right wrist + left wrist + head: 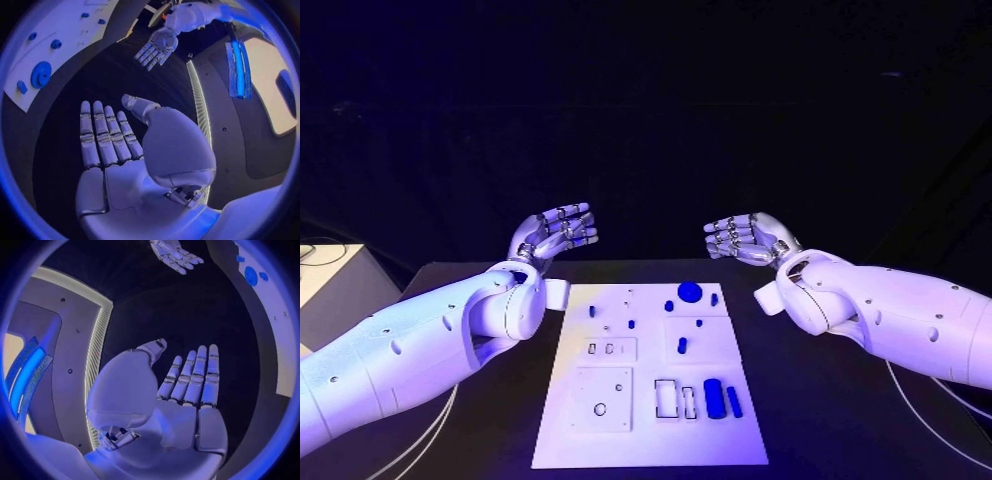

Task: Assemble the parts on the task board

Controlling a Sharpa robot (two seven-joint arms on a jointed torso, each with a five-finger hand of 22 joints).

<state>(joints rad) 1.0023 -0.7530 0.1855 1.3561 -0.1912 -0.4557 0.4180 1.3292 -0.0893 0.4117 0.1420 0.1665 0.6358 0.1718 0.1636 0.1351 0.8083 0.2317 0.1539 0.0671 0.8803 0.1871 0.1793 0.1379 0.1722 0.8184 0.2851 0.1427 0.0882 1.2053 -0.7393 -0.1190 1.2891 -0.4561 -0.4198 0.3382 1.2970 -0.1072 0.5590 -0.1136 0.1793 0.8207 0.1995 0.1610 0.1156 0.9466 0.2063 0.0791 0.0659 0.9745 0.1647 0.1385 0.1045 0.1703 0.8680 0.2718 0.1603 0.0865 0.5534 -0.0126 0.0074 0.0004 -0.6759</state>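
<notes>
Head view shows the whole board [581, 440] with blue parts [714, 396]; wrist views catch its edge. Left hand [554, 233] and right hand [746, 238] are raised beyond it, fingers apart, holding nothing.

You can't make out the shapes of the smallest blue parts [630, 324] on the task board [574, 448]; both wrist views cut the board off at the rim.

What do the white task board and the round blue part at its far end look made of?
White task board: looks like matte rigid plastic; flat, crisp cutouts, no glare. Could be painted plate.
Round blue disc part: likely moulded or printed plastic; uniform saturated colour, soft sheen. Can't confirm either.
</notes>
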